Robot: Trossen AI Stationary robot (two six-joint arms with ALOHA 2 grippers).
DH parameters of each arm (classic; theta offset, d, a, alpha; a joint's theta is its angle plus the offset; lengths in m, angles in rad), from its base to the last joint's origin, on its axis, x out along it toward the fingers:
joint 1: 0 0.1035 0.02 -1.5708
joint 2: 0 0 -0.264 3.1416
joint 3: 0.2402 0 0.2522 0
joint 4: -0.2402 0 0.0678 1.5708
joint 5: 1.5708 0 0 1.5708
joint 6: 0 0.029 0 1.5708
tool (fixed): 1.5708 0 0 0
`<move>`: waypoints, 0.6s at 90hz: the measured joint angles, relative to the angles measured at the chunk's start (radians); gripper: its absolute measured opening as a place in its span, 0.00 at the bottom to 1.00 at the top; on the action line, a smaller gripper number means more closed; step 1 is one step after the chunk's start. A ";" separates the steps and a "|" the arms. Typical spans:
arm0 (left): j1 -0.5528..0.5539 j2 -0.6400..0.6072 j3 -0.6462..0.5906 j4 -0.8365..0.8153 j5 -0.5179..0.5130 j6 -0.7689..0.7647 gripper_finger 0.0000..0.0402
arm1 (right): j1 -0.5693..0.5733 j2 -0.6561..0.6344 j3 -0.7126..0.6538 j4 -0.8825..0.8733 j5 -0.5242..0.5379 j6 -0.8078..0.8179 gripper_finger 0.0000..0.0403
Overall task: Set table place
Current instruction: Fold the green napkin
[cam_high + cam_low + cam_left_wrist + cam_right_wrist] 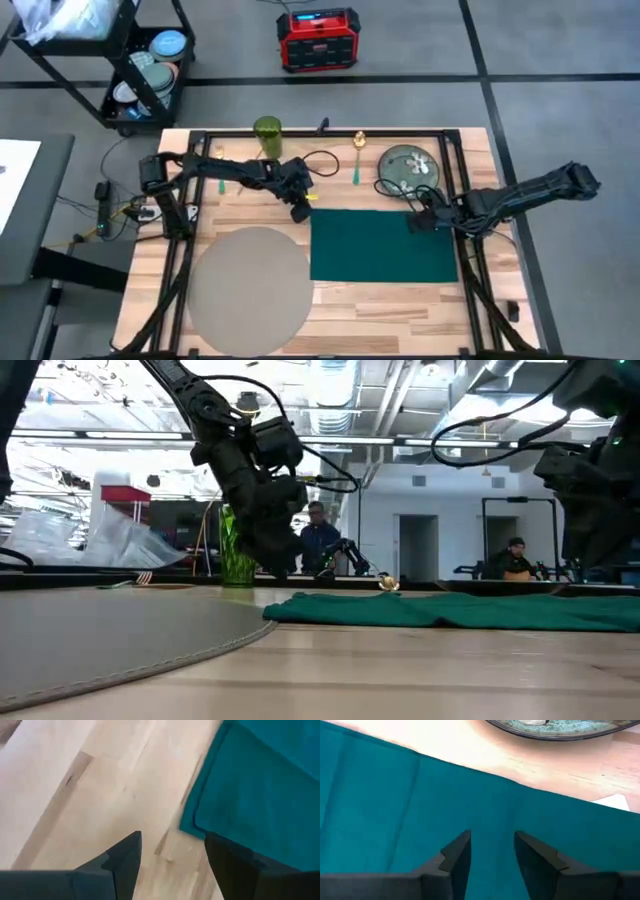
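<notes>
The round grey-beige place mat (248, 290) lies flat at the near left of the plank table (400, 310). Right of it a dark green cloth (384, 245) is spread flat. My left gripper (300, 213) hovers open just off the cloth's far left corner (187, 827), over bare wood. My right gripper (418, 222) stands open above the cloth's far right part (490, 820), close to the dark green floral plate (411, 166).
A green cup (267, 135) stands at the far edge. Green-handled cutlery (358, 165) lies left of the plate. A black frame (470, 260) runs around the work area. A cart (140, 70) and a red box (317, 40) sit on the floor beyond.
</notes>
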 joint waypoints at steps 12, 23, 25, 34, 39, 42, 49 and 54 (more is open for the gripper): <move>-0.010 0.001 0.000 0.016 0.001 -0.048 0.51 | 0.000 0.000 0.000 0.002 0.001 -0.002 0.34; -0.051 0.041 0.000 0.025 0.006 -0.048 0.51 | 0.000 0.000 0.000 0.003 0.002 -0.003 0.34; -0.060 0.050 0.000 0.031 0.008 -0.052 0.51 | 0.000 0.000 0.000 0.003 0.002 -0.002 0.34; -0.092 0.098 0.027 0.042 0.021 -0.063 0.51 | 0.000 0.000 0.000 0.005 0.002 -0.002 0.34; -0.107 0.123 0.056 0.032 0.019 -0.066 0.51 | 0.000 0.000 0.000 0.006 0.002 0.000 0.34; -0.113 0.136 0.075 0.026 0.010 -0.072 0.51 | 0.000 0.000 0.000 0.007 0.002 0.000 0.34; -0.119 0.159 0.112 0.014 -0.009 -0.072 0.51 | 0.000 0.000 0.000 0.017 0.002 0.001 0.34; -0.119 0.165 0.126 0.013 -0.015 -0.062 0.51 | 0.000 0.000 0.000 0.018 0.002 0.001 0.34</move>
